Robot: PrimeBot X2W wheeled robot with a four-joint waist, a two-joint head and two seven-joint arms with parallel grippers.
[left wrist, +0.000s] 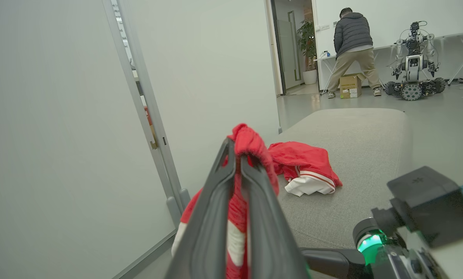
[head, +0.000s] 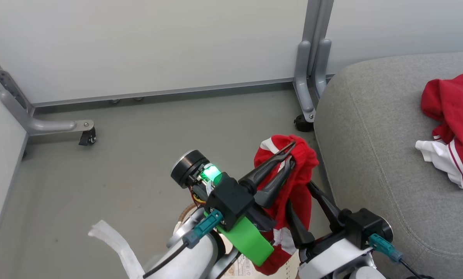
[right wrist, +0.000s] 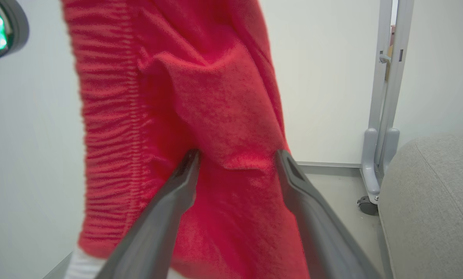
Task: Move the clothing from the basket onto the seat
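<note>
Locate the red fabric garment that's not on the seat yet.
Head view, centre: the red-and-white fabric garment hangs pinched in the left claw, above the floor just left of the light-grey upholstered seat.

White partition panels [head: 138, 46] on grey castered frames [head: 311, 77] — grey floor [head: 119, 174]; beyond, a person [left wrist: 351, 50] beside a cardboard box [left wrist: 349, 86].

One garment [head: 454, 112] lies on the seat [head: 371, 155] (another garment [head: 301, 182] hangs beside it).

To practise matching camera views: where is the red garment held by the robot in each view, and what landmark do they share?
Head view: held garment lower centre, left of the seat.
Left wrist view: held garment centre, pinched in the jaws.
Right wrist view: held garment centre-left, top to bottom.
Shared landmark: the seat, always to its right.
</note>
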